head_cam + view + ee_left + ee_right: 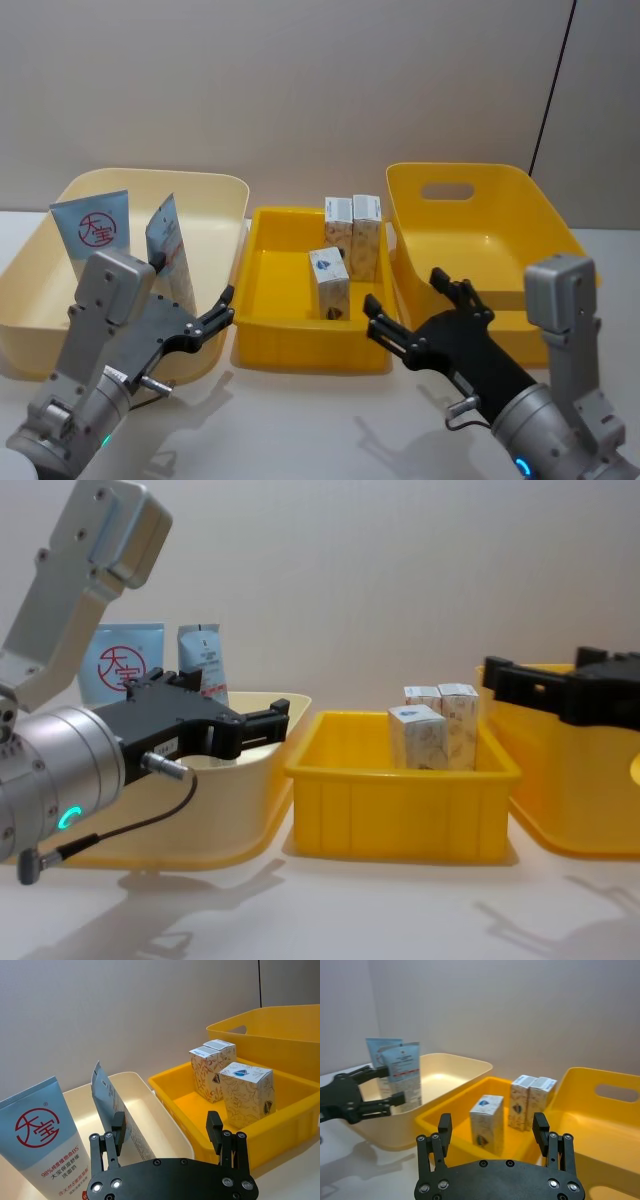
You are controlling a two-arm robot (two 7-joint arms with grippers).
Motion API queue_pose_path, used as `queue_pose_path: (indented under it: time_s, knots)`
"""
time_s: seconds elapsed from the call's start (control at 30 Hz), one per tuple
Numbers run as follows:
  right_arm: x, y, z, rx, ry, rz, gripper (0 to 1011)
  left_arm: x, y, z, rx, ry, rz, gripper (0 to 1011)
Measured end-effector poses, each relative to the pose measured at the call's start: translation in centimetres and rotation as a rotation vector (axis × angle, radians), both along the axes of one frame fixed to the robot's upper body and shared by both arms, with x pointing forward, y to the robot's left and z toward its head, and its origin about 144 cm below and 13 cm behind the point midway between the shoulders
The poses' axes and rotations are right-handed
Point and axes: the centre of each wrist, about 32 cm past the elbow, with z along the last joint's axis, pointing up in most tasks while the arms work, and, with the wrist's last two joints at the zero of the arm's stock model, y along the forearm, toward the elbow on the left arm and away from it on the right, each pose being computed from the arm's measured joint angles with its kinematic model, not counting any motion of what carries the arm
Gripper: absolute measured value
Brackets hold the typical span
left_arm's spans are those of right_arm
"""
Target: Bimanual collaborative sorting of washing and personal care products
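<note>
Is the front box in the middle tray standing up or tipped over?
Upright: the front box stands on end inside the middle tray.

A lab-like test setup: bare white tabletop (300,420), plain grey wall (300,90), yellow sorting tubs (310,345).

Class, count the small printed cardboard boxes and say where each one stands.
3, all upright in the middle yellow tray: the left rear box and the right rear box side by side, the front box alone nearer the robot. Others lying low could be hidden.
</note>
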Motion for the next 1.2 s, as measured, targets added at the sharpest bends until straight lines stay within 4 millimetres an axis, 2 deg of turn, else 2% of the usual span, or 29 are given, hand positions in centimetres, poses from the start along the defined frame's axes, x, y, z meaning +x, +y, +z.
queue_pose_path:
  time_s: [0.37, 0.87, 1.2]
  knots:
    - [0.6, 1.8, 1.7, -0.024, 0.079, 0.052, 1006, 0.0, 0.0, 0.0, 0.0, 0.0, 0.0, 1003]
    - [4.4, 5.9, 2.6, -0.123, 0.13, -0.007, 1006, 0.0, 0.0, 0.0, 0.0, 0.0, 0.0, 1003]
    - [5.9, 6.2, 3.0, -0.181, 0.158, -0.06, 1006, 0.0, 0.0, 0.0, 0.0, 0.0, 0.0, 1003]
